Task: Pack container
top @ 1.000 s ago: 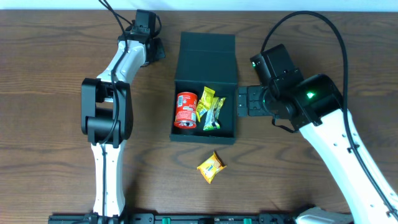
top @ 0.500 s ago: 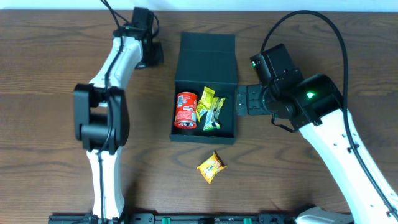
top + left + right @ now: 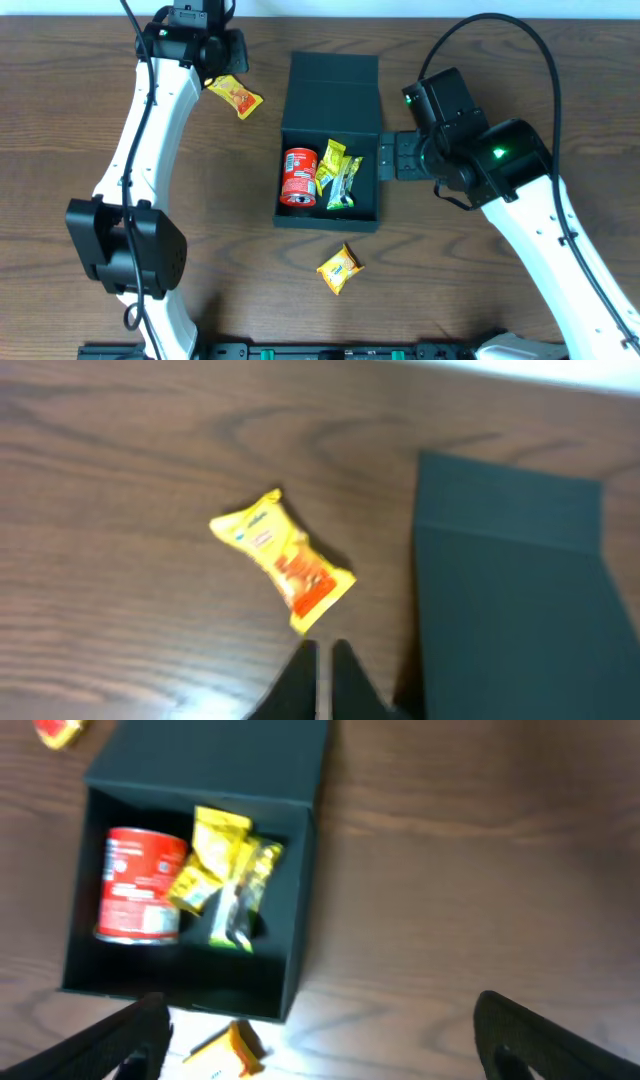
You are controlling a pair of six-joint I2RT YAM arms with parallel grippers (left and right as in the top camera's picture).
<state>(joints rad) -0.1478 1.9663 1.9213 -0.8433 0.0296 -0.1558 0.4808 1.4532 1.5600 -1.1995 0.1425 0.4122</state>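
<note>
item 1, left gripper [image 3: 320, 662]: fingers pressed together, only a thin seam between them, holding nothing. it hangs over bare table [image 3: 80, 150] left of the container's [image 3: 332, 95] flap lid, just short of an orange-yellow packet [image 3: 283, 558] lying flat on the wood and not touching it.

item 2, right gripper [image 3: 386, 162]: fingers [image 3: 135, 1035] spread wide and empty, just beside the container's right wall, facing it; contact with the wall cannot be told.

item 3, container: dark teal-green box at mid-table, open, lid laid back flat on its far side.

item 4, contents: red can [image 3: 299, 176] lying on its side along the container's left wall; yellow packet [image 3: 329, 165] to the can's right; green-and-yellow packet [image 3: 343, 186] overlapping that one toward the right wall.

item 5, loose yellow packet [image 3: 339, 268]: on the table just in front of the container's near wall, apart from it.

item 6, arm poses: left arm stretched long up the table well left of the container, wrist at the far edge. right arm bent in from the container's right, wrist turned toward the box.
</note>
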